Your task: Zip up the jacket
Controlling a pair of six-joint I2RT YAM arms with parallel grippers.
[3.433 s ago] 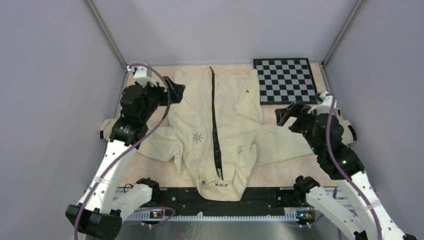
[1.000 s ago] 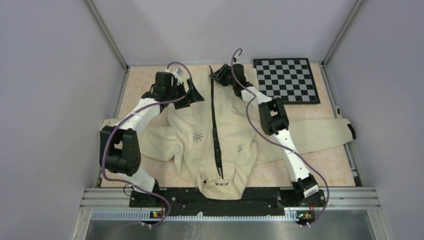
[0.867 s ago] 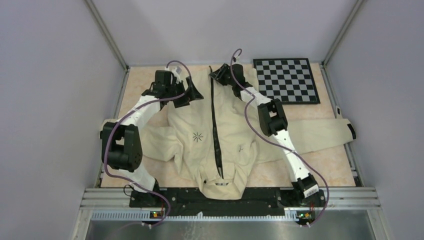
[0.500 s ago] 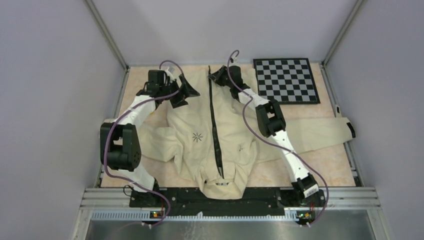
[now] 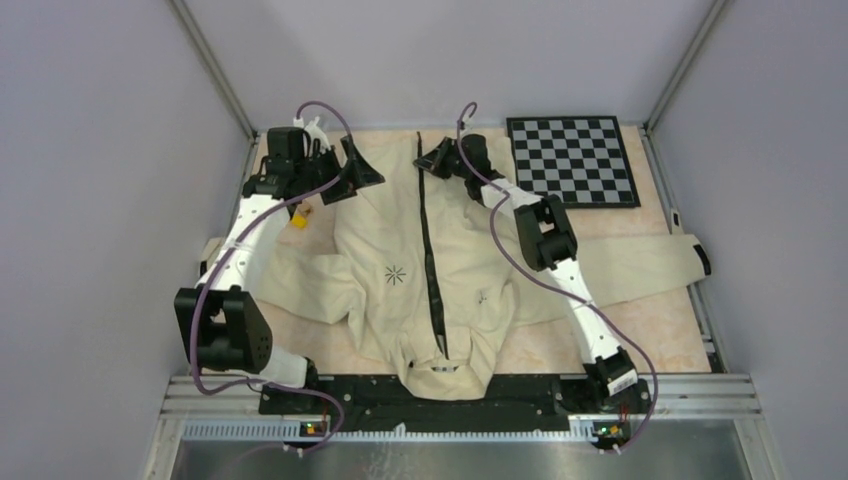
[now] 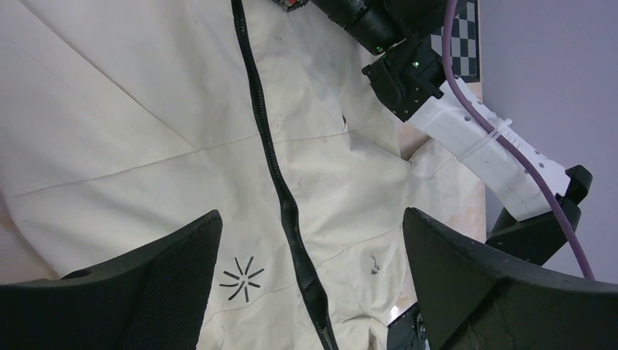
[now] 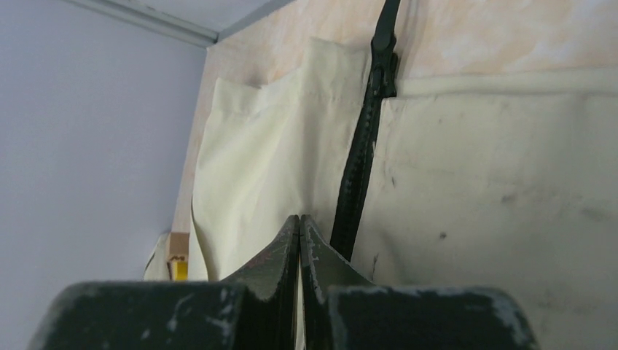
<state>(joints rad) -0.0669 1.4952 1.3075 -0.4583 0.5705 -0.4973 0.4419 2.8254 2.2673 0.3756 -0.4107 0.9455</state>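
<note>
Jacket (image 5: 400,230) flat; right gripper (image 7: 300,222) pinched, maybe touching it; left gripper (image 6: 312,215) wide.

jacket (image 5: 385,235) | cream, black zipper (image 5: 428,240) | flat, front up | collar at near edge

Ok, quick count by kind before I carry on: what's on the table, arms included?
Jacket: 1
Checkerboard: 1
Small yellow item: 1
Robot arms: 2, the left arm and the right arm
Total: 5
</note>
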